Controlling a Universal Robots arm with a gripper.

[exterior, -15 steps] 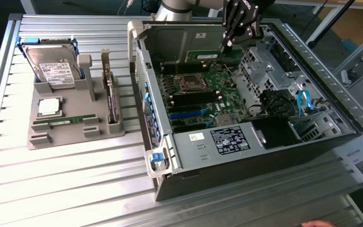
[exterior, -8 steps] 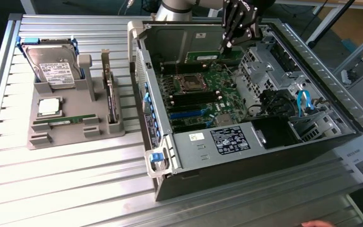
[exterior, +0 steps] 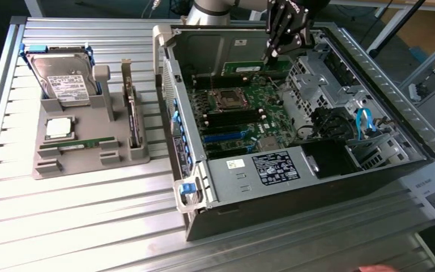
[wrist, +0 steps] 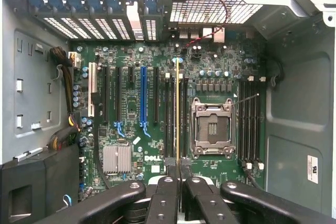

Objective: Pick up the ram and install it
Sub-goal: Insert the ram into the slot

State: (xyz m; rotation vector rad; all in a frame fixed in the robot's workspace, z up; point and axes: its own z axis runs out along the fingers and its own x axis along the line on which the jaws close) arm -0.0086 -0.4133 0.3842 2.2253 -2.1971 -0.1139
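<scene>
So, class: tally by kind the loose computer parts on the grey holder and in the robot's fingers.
Hard drive: 1
Processor chip: 1
Expansion card: 1
Ram: 2, the spare ram on the grey holder and the held ram
Total: 5

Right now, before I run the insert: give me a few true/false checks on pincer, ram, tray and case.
1. The pincer is shut on the ram. True.
2. The hard drive sits in the grey tray, on the exterior view's left of the open case. True.
3. The pincer is over the grey tray. False: it is over the motherboard inside the case.
4. A cooler covers the processor socket. False: the socket is bare.
</scene>
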